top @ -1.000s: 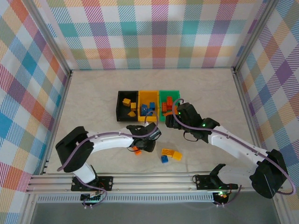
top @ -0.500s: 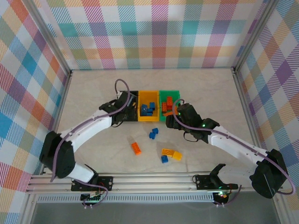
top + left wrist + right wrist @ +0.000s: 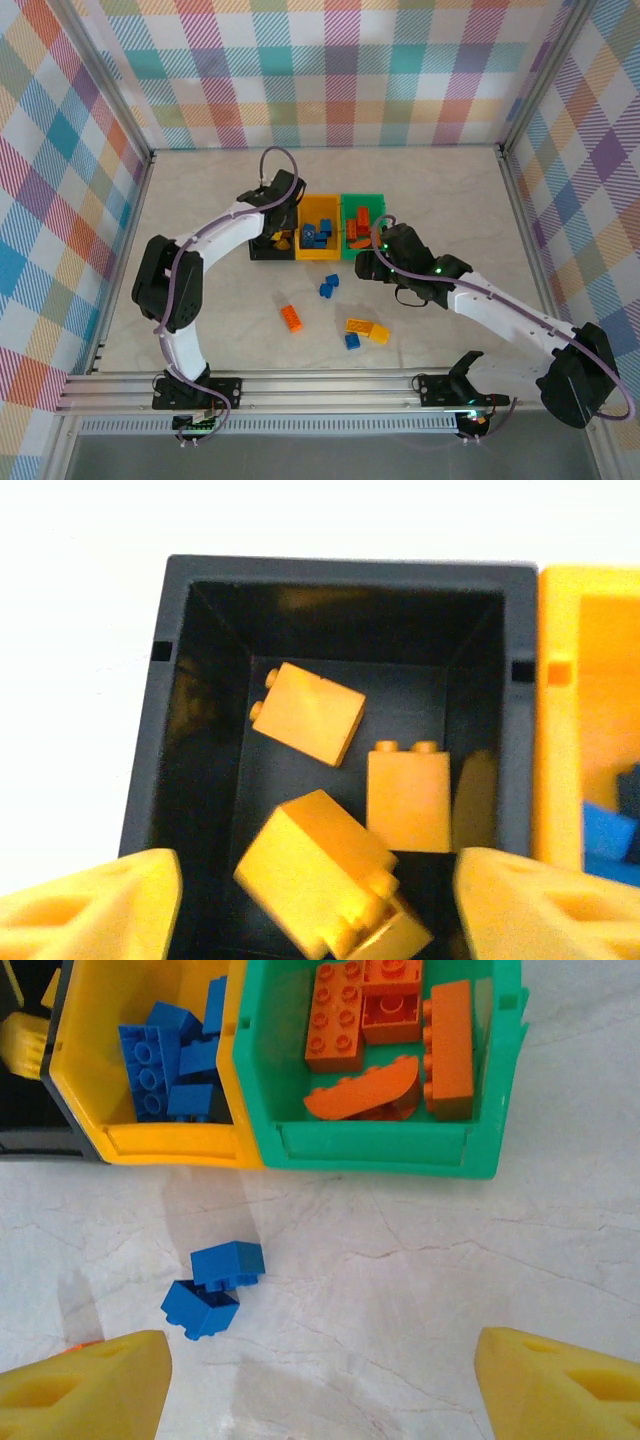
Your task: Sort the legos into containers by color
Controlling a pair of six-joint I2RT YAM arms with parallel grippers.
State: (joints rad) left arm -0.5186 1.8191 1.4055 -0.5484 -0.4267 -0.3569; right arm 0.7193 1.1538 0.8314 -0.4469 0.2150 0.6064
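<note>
Your left end effector [image 3: 320,905] hangs spread above the black bin [image 3: 350,570] holding yellow legos [image 3: 310,712], a drop seemingly done; your right end effector [image 3: 320,1380], also spread, hovers over the desk [image 3: 420,1260] near two blue legos [image 3: 215,1288], which next need pinching and carrying to the yellow bin [image 3: 170,1145].

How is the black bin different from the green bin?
The black bin holds yellow bricks; the green bin holds orange bricks. The black bin sits at the left end of the row, the green bin at the right end. Both are open-top bins touching the yellow-orange bin between them.
</note>
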